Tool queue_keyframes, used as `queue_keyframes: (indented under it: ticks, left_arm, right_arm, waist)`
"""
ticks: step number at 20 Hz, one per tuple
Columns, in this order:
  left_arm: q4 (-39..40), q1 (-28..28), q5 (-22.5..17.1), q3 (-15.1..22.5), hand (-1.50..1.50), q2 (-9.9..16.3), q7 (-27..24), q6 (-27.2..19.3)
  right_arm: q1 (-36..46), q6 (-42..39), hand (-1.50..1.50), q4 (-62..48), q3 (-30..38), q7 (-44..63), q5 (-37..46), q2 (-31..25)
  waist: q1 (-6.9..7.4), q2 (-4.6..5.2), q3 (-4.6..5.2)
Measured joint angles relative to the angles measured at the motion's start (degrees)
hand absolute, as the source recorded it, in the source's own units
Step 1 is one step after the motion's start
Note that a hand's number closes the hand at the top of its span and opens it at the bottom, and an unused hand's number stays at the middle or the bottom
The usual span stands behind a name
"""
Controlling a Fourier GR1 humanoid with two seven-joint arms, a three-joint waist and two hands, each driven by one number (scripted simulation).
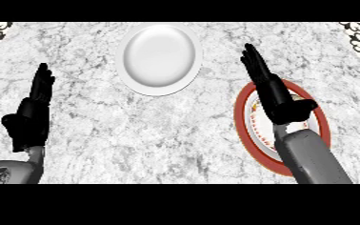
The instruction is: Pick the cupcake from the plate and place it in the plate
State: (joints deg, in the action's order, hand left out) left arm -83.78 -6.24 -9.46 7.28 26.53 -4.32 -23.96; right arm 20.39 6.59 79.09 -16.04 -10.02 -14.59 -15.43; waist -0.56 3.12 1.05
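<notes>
Nothing placed yet, by the look of it: white plate [160,58] at the far middle of the counter [141,133] bare inside, no cupcake on it. Red-rimmed plate [243,119] at the near right, mostly covered by the right hand [277,97] and its grey forearm [309,155]. Cupcake itself not visible anywhere; probably on the red-rimmed plate under the hand, though impossible to tell from this view. Only a patterned band inside the red rim showing beside the wrist.

Judged stage: pick not yet made, so grasp, lift, carry across to the white plate and release all left to do.

Right hand above the red-rimmed plate, fingers straight and stretched toward the far edge, thumb splayed out to the right. Wide open, curled round nothing, holding nothing visible. Whether palm or fingers touch the plate or anything on it: cannot tell, since hand hides what lies beneath.

Left hand [32,112] at the left edge, fingers up and relaxed, resting, touching nothing, well apart from both plates.

2 plates well apart from each other, bare counter between.
</notes>
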Motion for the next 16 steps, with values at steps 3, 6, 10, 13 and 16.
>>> queue_keyframes:
  ticks: [3, 6, 10, 13, 16]
  left_arm:
    - [1.14, 0.68, -0.45, 0.91, 0.0, -0.87, -0.61, 2.4]
    - [2.24, 1.44, -1.81, 1.77, 0.0, -1.23, -2.05, 6.34]
    - [2.6, 2.78, -3.17, 3.16, 0.0, -1.96, -2.15, 9.16]
    - [3.71, 3.26, -4.53, 3.27, 0.0, -2.14, -2.89, 12.0]
    - [5.32, 3.03, -4.63, 3.22, 0.0, -3.01, -3.78, 13.6]
  right_arm:
    - [2.08, 2.51, 1.5, -2.85, 2.41, 3.24, -0.05, 0.66]
    - [4.83, 7.44, 1.5, -5.08, 6.11, 8.47, -0.24, 0.64]
    - [4.27, 19.41, -1.5, -8.93, 7.08, 7.95, 11.02, -4.68]
    - [2.42, 29.84, -1.5, -9.88, 7.43, 4.52, 15.76, -0.79]
    - [-0.85, 36.1, -1.5, -9.24, 6.46, 0.71, 19.66, 2.13]
  waist:
    - [0.46, -1.57, -0.54]
    - [0.63, -2.31, -0.75]
    - [-0.07, -2.59, -0.4]
    - [0.15, -2.81, -0.72]
    - [0.23, -2.97, -0.89]
